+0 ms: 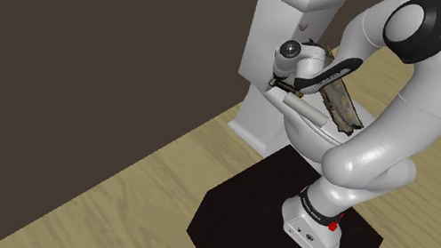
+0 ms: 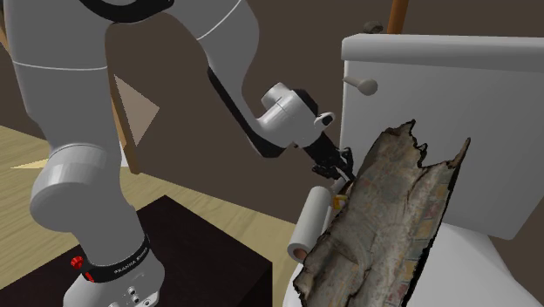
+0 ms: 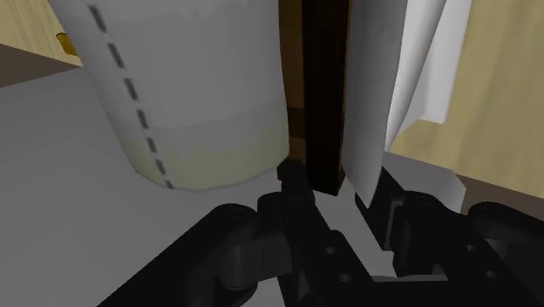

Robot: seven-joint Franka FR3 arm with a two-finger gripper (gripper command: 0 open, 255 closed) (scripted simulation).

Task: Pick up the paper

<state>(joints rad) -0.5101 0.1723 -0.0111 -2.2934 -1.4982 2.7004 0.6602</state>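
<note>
**Pincer reaches for the ragged paper by its thin edge on the toilet**

The paper (image 2: 384, 227), a brown sheet with torn borders, stands nearly upright over the seat of the toilet (image 1: 255, 119), in front of the tank (image 2: 436, 96). Whether its lower edge rests on the seat cannot be made out. Standing this way it offers a thin side edge, which is probably why the arm reaches in low and sideways rather than from above.

The gripper (image 3: 338, 185) is still short of that edge. In the wrist view a straight dark-brown strip and a white piece show between the two fingers (image 3: 292, 179), which stand partly open. A white roll (image 3: 183, 87) with a dashed seam lies just beside the paper, outside the grip and next to one finger. The sheet is not held yet.
</note>
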